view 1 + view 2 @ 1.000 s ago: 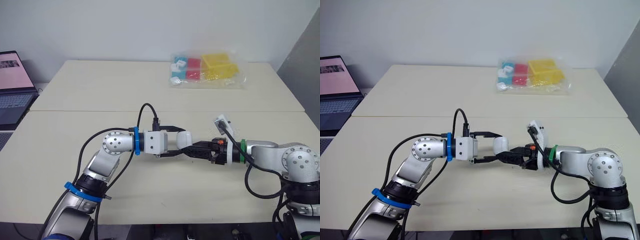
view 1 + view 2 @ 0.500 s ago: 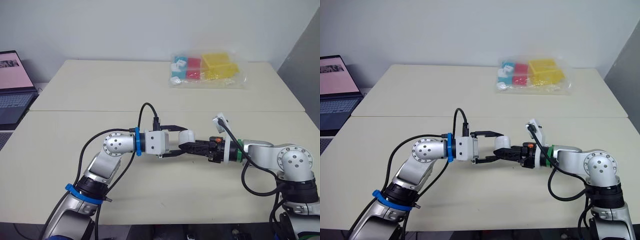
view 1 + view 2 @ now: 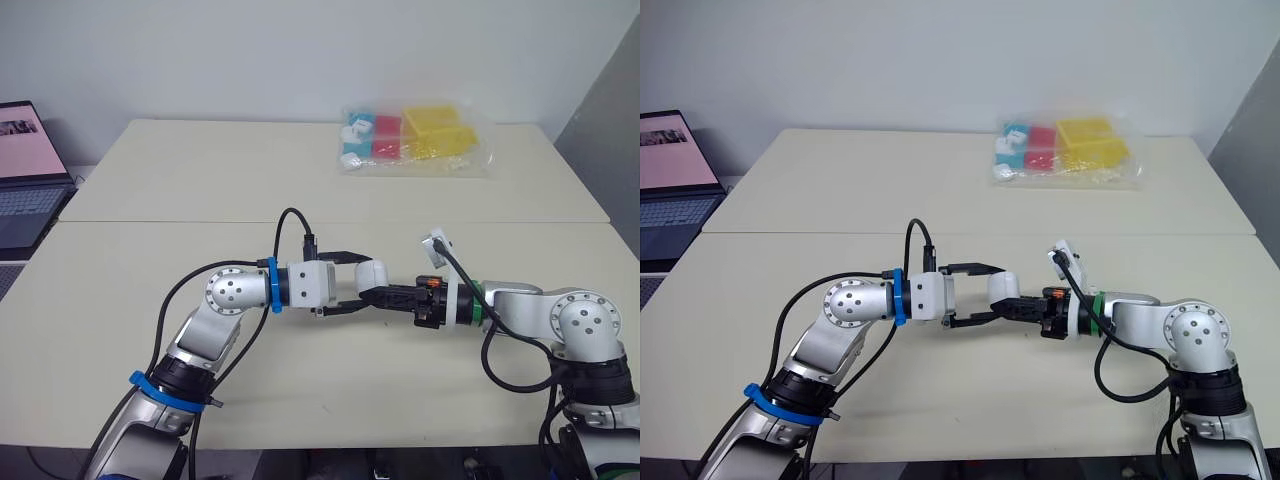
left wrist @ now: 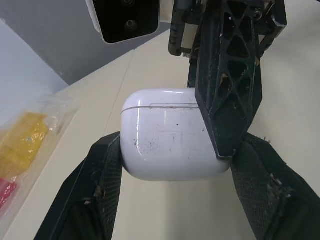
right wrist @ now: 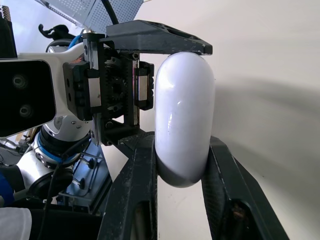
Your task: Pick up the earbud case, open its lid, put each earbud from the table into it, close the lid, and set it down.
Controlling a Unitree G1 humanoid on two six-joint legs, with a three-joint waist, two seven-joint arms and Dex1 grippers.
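Note:
The white earbud case hangs above the middle of the table, lid closed, its seam line showing in the left wrist view. My left gripper is shut on it, one black finger on each side. From the opposite side my right gripper comes in, and its two fingers pinch the case's lower end. One right finger lies across the case's face in the left wrist view.
A clear plastic bag with blue, red and yellow boxes lies at the table's far side. A laptop stands open off the left edge. A seam crosses the table behind the grippers.
My right gripper has slid left onto the case and its fingers have closed from wide apart to pinching it. The left gripper has kept its hold, nearly still.

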